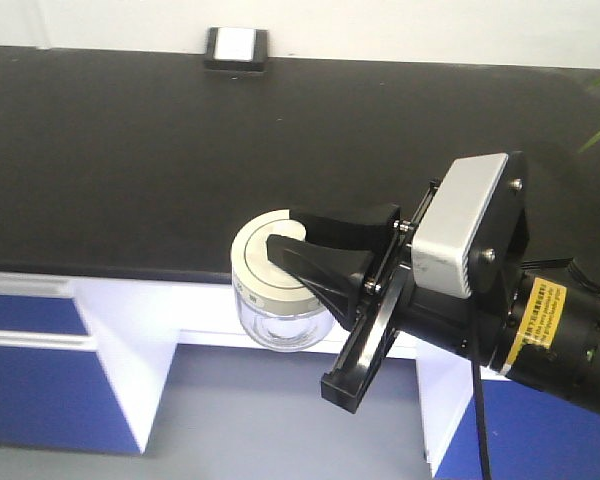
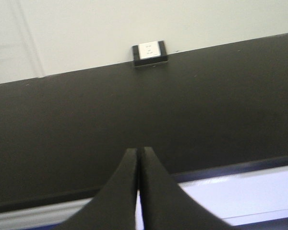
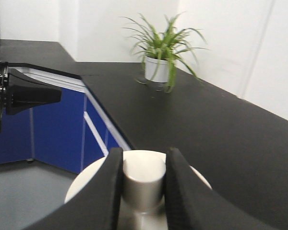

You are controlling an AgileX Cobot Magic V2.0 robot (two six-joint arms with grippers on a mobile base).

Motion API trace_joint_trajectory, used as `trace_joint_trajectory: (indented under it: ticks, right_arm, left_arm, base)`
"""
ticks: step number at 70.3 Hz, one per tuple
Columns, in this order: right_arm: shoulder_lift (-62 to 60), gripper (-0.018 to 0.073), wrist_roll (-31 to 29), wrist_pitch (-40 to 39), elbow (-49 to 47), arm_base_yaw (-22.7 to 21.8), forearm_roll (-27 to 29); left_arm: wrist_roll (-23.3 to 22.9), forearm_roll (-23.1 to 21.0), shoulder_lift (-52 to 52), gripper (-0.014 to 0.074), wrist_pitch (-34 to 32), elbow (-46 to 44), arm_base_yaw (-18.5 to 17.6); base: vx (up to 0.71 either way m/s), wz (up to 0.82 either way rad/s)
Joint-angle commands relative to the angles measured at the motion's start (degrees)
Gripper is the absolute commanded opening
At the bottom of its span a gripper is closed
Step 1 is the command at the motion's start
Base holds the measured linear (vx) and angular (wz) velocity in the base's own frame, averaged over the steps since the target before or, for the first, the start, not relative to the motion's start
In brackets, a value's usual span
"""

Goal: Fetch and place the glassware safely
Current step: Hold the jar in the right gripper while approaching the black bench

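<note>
The glassware is a short clear jar with a round off-white lid. My right gripper is shut on the lid's central knob and holds the jar in the air at the front edge of the black countertop. In the right wrist view both black fingers press the sides of the knob. My left gripper is shut and empty, with its fingers together over the counter's front edge. The jar's glass body is hidden in the right wrist view.
A small black-and-white box stands against the back wall and also shows in the left wrist view. A potted plant stands on the counter's corner. Blue cabinet fronts and grey floor lie below the counter.
</note>
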Motion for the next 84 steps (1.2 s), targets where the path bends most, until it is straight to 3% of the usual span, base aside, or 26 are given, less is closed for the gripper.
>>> trace_joint_trajectory:
  ticks: [1,31,84]
  right_arm:
    - [-1.5,-0.0003,-0.2,-4.3,-1.8,-0.1,1.7]
    - [-1.5,-0.0003,-0.2,-4.3,-1.8,-0.1,1.7]
    - [-1.5,-0.0003,-0.2,-4.3,-1.8,-0.1,1.7]
  left_arm:
    - [-0.5,-0.4,-0.1,-0.0007,-4.0,-1.5,-0.3]
    - [-0.5,-0.4,-0.1,-0.0007,-4.0,-1.5,-0.3]
    - [-0.5,-0.4,-0.1,-0.0007,-4.0,-1.5,-0.3]
  base:
    - [0.22,-0.41]
    - [0.25,-0.21]
    - [0.20,0.02]
